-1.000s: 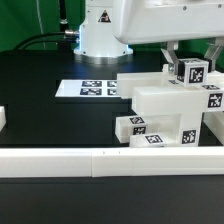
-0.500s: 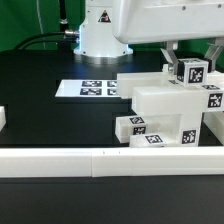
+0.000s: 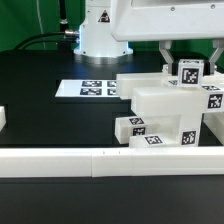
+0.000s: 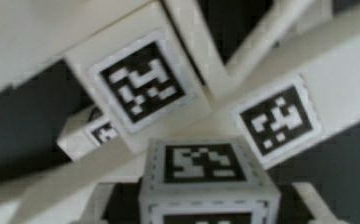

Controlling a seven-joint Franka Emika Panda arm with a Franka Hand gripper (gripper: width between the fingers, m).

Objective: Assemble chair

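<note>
The marker board shows black-and-white square tags; to the exterior view's right of it, the chair pieces sit stacked, tagged alike; above them the gripper is clamped on a tagged square post, which has turned in place.

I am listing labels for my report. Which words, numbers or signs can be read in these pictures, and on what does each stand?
No words or numbers can be read.
Square black-and-white tags, patterns without letters: on the chair pieces, on the post between the fingers, on the marker board.
Triangular sign on the robot base: too small to read.
</note>
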